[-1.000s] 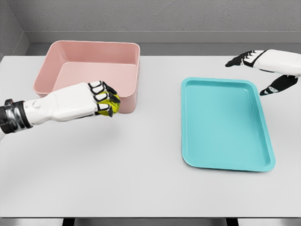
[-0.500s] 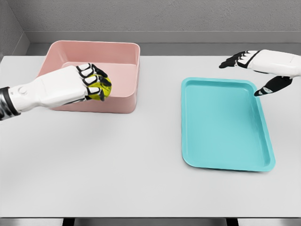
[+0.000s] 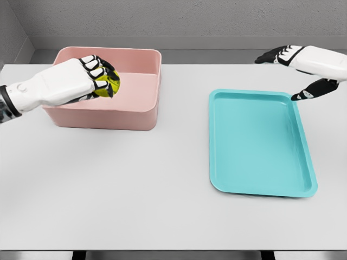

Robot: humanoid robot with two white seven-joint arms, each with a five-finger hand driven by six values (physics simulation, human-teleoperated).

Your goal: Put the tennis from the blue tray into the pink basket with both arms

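The fingers (image 3: pixel 96 73) of the left hand (image 3: pixel 76 81) are curling tightly around the yellow-green tennis ball (image 3: pixel 108 85), gripping it so that only part of the ball is showing between the black-tipped digits. The hand is hanging over the pink basket (image 3: pixel 146 116), above its left half, with the ball sitting over the basket's interior rather than touching its floor. The left arm (image 3: pixel 21 97) is reaching in from the picture's left edge and is crossing the basket's left wall.

The right hand (image 3: pixel 303 67) is hovering near the far right of the desk (image 3: pixel 135 184), just beyond the upper right corner of the blue tray (image 3: pixel 260 146). Its fingers (image 3: pixel 274 56) are spreading loosely and holding nothing, with the thumb pointing down toward the tray's corner and the other digits stretching out to the left.

The tray is lying flat on the right half of the desk, its long side running away from the camera, and nothing is lying in it. The basket is standing at the far left of the desk, well apart from the tray. A grey wall (image 3: pixel 190 21) is running behind the desk's far edge.
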